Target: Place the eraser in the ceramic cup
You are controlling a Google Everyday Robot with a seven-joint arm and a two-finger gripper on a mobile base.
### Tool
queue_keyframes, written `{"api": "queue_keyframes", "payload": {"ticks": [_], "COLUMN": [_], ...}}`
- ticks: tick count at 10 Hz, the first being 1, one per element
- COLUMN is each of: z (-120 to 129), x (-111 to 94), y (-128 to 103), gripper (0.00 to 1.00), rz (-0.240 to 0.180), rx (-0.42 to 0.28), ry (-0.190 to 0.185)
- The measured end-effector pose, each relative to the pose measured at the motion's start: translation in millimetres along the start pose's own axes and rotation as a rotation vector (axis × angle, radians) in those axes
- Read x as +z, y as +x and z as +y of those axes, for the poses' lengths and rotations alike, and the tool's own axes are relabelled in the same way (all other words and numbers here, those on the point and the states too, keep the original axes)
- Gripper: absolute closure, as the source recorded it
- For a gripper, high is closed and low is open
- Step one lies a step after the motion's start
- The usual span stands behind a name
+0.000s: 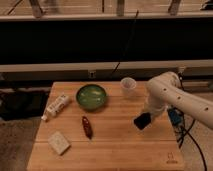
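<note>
- Hand (142, 121) hangs low at centre right over the surface (115, 150); whether it is spread or pressed together, cannot tell.
- Eraser (59, 142), a pale block, lies lower left: apparently ungrasped.
- Ceramic cup (128, 85) stands upright at upper centre, mouth ready.

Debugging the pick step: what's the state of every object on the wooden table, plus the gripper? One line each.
Small whitish ceramic cup: upright, at the far edge.
Round green bowl: upright, looks empty.
Pale rectangular eraser: flat, front left, untouched.
White tube: on its side, left edge.
Dark reddish oblong object: flat, before the bowl.
Black gripper: above the wooden table's right side, far from the eraser.
</note>
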Motion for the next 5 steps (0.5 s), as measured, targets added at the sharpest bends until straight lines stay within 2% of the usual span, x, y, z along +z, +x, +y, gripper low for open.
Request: {"api": "queue_keyframes", "payload": {"ticks": [3,5], "z": [-39.9,-63.4], "x": [-16.2,-32.9], "y": [30.6,45.0], "gripper": [1.0,1.0], "rz": [0.023,0.019], "rx": [0.015,0.032], "ry": [0.039,0.056]}}
